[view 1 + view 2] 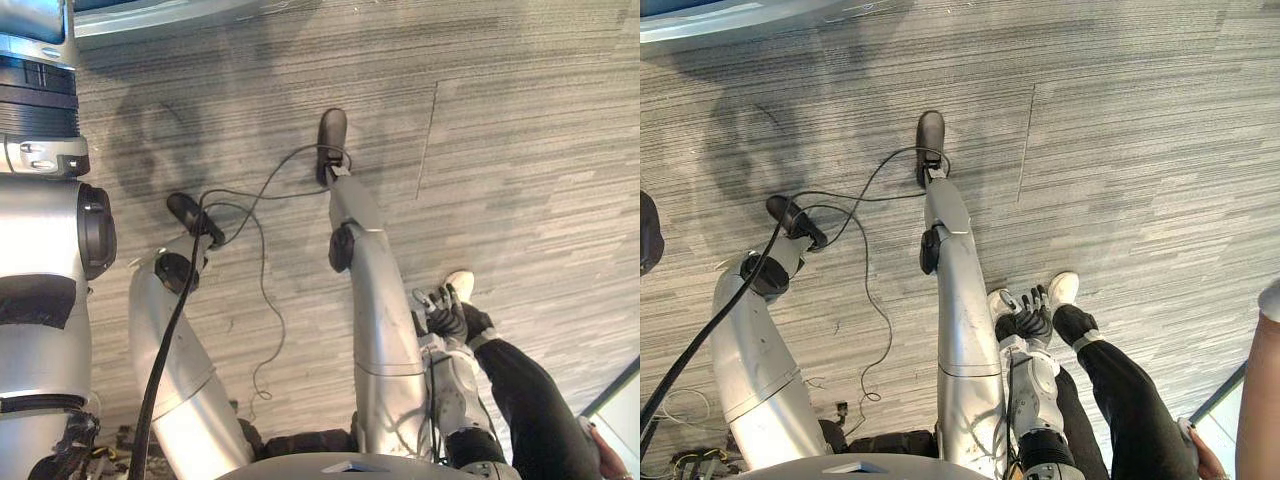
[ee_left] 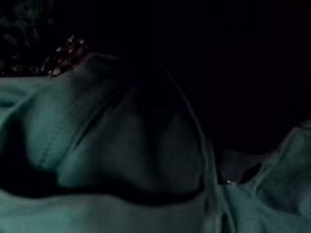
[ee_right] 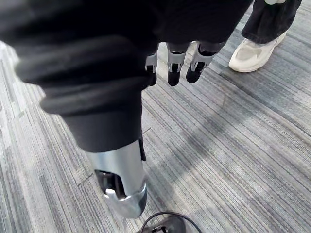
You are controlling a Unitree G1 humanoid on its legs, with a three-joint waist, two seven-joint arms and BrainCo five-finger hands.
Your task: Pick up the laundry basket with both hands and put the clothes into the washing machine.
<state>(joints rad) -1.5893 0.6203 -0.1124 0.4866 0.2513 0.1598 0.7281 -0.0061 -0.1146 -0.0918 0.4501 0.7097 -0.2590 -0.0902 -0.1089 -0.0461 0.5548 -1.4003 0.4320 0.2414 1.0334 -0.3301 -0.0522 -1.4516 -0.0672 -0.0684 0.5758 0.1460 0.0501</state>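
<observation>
Soft, crumpled teal-green cloth (image 2: pixel 121 145) lay in darkness close before my left hand (image 1: pixel 38 100); I couldn't tell its grip. The cloth looked limp and light, best pinched at a fold. My right hand (image 1: pixel 1028 318) hung slack and empty near a person's white shoe (image 1: pixel 1065 288).

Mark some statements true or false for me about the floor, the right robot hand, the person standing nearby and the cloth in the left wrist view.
1. The right robot hand hangs with relaxed fingers and holds nothing. True.
2. The floor is glossy white tile. False: it is a grey striped carpet floor.
3. A person's white shoe stands on the carpet close to the right robot hand. True.
4. The left wrist view shows bright red cloth. False: it shows teal-green cloth, seen in the dark from very close.
5. The person wears pale blue trousers. False: the black trouser leg is dark.
</observation>
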